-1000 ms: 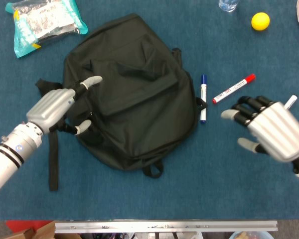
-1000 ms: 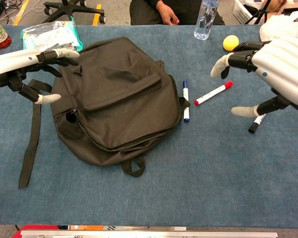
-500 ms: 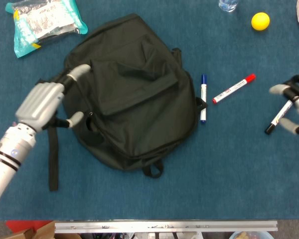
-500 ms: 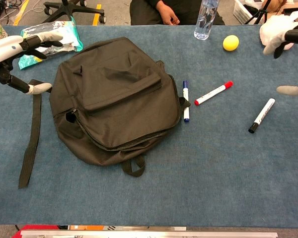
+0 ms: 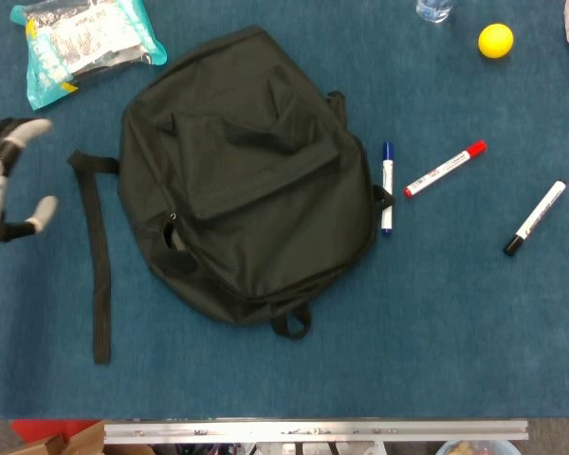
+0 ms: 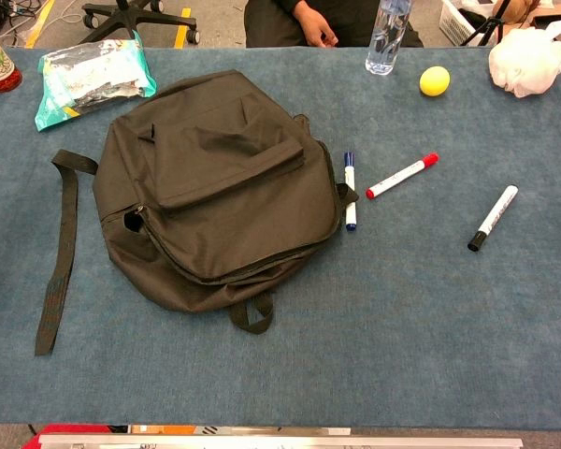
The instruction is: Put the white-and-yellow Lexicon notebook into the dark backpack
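Backpack, dark and zipped, is seen lying flat mid-table, its strap stretched leftward. Left hand is seen at the left edge, fingers spread, holding nothing. The Lexicon notebook cannot be seen.

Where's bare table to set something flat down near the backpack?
The widest bare stretch lies along the near edge, below the backpack and the black marker. There is another beyond the loose strap, on the left. It is crowded right of the bag: the blue marker touches it, with the red marker beside.
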{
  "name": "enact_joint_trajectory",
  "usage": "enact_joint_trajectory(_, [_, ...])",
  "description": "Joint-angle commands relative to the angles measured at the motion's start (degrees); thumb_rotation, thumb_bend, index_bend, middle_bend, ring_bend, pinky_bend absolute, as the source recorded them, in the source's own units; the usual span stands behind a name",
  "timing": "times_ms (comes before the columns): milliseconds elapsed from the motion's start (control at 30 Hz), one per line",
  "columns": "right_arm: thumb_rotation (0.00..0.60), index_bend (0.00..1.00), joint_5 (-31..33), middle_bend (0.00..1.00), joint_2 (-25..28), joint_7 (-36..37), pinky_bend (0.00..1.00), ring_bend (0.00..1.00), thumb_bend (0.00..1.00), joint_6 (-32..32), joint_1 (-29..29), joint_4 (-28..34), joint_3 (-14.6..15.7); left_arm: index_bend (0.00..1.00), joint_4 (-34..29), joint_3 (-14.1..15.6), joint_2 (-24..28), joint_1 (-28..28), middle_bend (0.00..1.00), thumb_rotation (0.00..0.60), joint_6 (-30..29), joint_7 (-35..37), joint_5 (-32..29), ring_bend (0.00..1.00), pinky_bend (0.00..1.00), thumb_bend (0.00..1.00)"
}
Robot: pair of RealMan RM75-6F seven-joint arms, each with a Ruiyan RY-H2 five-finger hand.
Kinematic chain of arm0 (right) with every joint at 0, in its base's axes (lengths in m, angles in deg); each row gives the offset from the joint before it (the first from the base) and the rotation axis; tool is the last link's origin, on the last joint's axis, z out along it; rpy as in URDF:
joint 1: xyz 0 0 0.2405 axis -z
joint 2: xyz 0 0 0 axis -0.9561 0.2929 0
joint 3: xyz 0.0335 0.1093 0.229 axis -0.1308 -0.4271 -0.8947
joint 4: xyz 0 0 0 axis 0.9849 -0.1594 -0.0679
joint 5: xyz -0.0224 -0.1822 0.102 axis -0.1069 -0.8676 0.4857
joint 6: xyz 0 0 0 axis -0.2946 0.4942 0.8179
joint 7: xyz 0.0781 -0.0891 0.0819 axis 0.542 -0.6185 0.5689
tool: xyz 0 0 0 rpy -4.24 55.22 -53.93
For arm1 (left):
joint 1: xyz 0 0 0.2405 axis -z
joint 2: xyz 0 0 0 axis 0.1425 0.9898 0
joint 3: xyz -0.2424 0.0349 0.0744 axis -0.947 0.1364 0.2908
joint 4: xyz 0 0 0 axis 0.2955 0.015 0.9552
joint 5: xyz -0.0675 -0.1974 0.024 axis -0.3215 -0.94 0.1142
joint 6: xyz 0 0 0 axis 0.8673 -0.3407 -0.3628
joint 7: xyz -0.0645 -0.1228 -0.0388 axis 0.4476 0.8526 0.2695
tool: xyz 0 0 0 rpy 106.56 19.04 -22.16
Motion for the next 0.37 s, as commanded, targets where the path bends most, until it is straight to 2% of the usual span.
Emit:
enact_joint_trajectory(33, [0.6,0.53,0.07,0.53,0.53,0.76,0.54,0.4,0.16,1.02,1.51,-0.06,0.18,0.17,1.58,0.61,0.22,-3.09,0.16,0.6,-3.51,1.53,0.6,0.09,0.15,0.3])
enact_joint_trajectory(367, [0.6,0.55,-0.38,0.54,0.49,1.36,0.54,0.41,0.16,1.77,4.1,-0.57,0.0,0.18,1.79,2.53,1.58,-9.26,0.17,0.6,-9.4,3.49,2.69,0.1,0.15,0.3])
